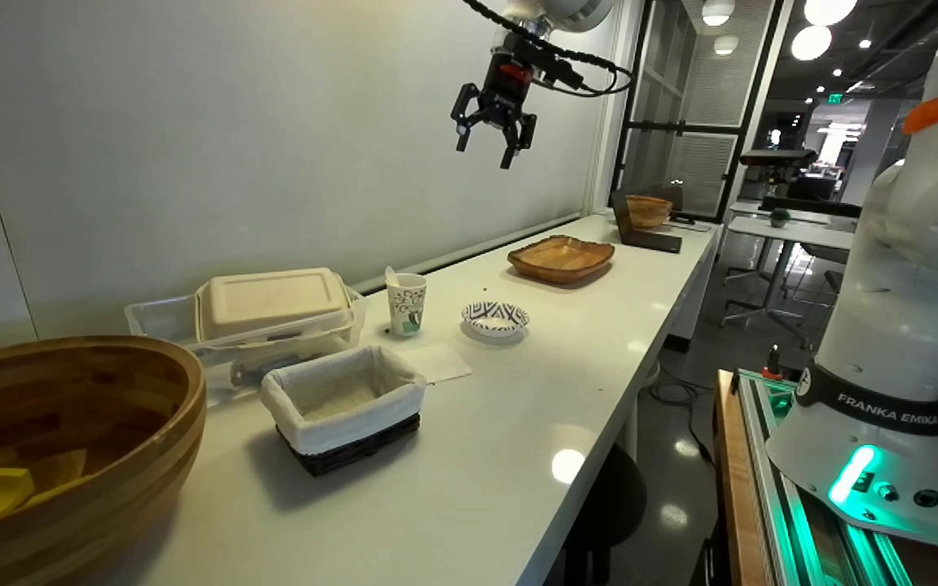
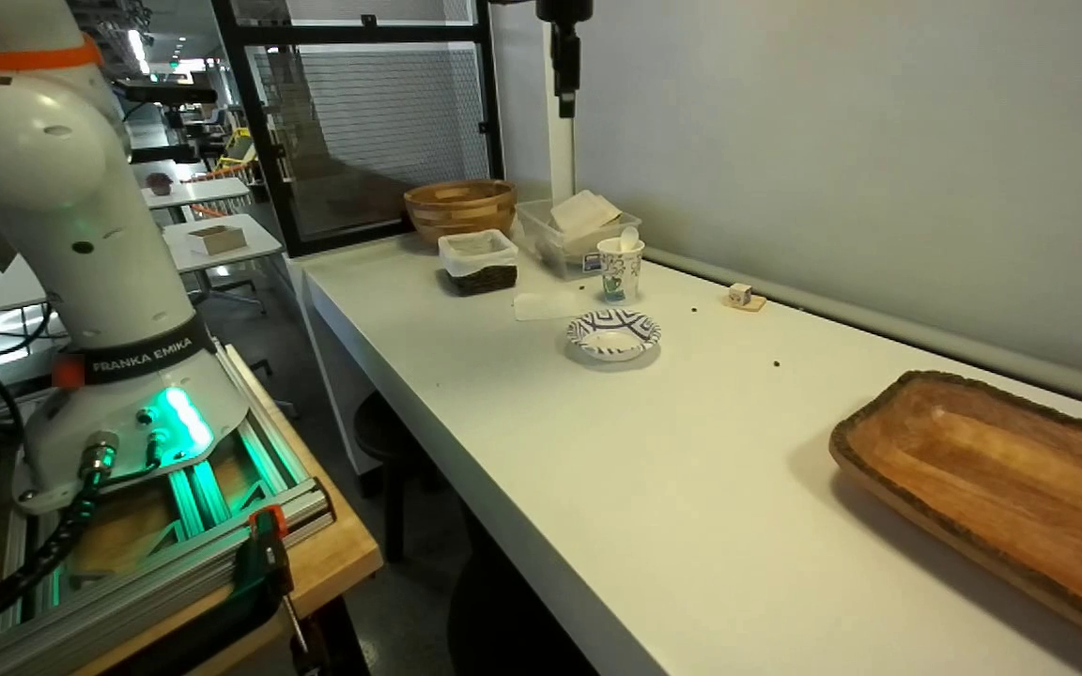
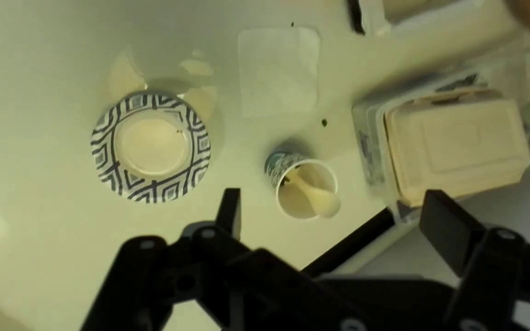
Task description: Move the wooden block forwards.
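Observation:
A tiny brownish wooden block [image 2: 740, 293] with a pale front face sits near the wall in an exterior view. It is on or against a thin flat tan piece [image 2: 756, 304]; I cannot tell which. I cannot make out the block in the wrist view or in the view from the opposite end. My gripper [image 1: 484, 153] is open and empty, high above the table. In an exterior view my gripper [image 2: 566, 99] shows edge-on, up and left of the block. In the wrist view the spread fingers [image 3: 334, 204] frame a paper cup from above.
A patterned paper cup [image 2: 619, 272] with a spoon and a patterned bowl [image 2: 613, 335] stand mid-table. A lined basket [image 1: 347, 399], clear bin [image 1: 355, 317] and large wooden bowl [image 1: 151, 423] stand at one end, a brown wooden tray [image 2: 982, 451] towards the other. The wall borders the table.

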Motion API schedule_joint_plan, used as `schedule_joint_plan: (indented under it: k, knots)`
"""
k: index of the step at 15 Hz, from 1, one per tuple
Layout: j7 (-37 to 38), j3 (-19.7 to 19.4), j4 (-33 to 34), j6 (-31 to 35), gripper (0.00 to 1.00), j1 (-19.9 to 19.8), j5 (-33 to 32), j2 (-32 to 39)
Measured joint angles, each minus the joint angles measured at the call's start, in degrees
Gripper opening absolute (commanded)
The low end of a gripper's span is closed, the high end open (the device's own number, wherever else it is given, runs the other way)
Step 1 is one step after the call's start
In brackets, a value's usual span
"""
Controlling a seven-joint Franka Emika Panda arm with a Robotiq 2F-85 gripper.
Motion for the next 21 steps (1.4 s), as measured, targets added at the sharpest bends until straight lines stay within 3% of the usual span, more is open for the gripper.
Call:
schedule_joint_plan:
  k: [3,9,17,21]
  knots:
    - [6.15,-1.31,6.52,3.32,1.0,-1.5,0.02,8.01]
    - [21.64,-3.62,22.26,3.43,1.0,-2.31,-0.64,24.36]
    - [27.22,-3.88,27.18,3.55,1.0,-2.44,-0.66,28.59]
    - [32.09,-3.46,35.04,3.91,1.0,-3.13,-0.35,36.51]
